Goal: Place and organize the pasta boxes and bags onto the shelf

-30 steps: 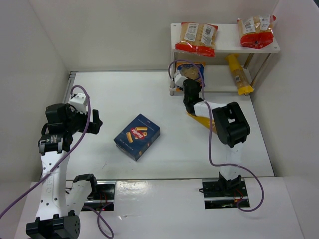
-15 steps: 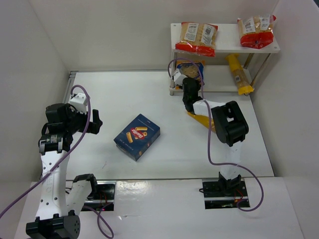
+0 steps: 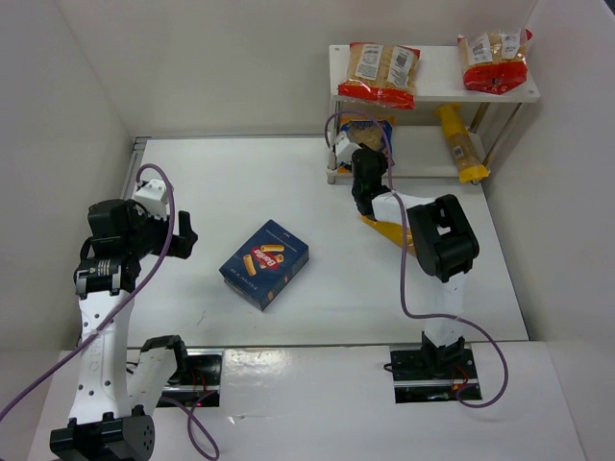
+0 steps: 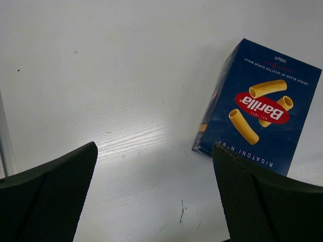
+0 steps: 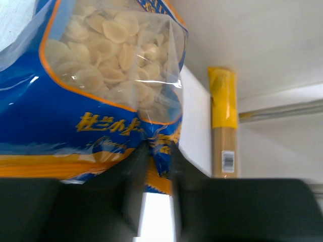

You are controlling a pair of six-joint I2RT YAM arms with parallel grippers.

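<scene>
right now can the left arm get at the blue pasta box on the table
Probably yes. The left gripper is open and pointed at the table; nothing stands between it and the pasta box, which lies flat there. The right gripper, opening at the blue-trimmed bag, is off at the shelf.

Matte white flat tabletop [image 3: 240, 182], with a faint dark scuff [image 4: 181, 212] near the front. Plain white left wall [image 3: 67, 96], back wall [image 3: 211, 67] and right wall [image 3: 567, 192]. Thin grey strip [image 3: 132, 158] along the table's left edge, possibly a metal rail. Even diffuse light, with a soft glare patch [image 4: 131, 136] on the tabletop.
</scene>
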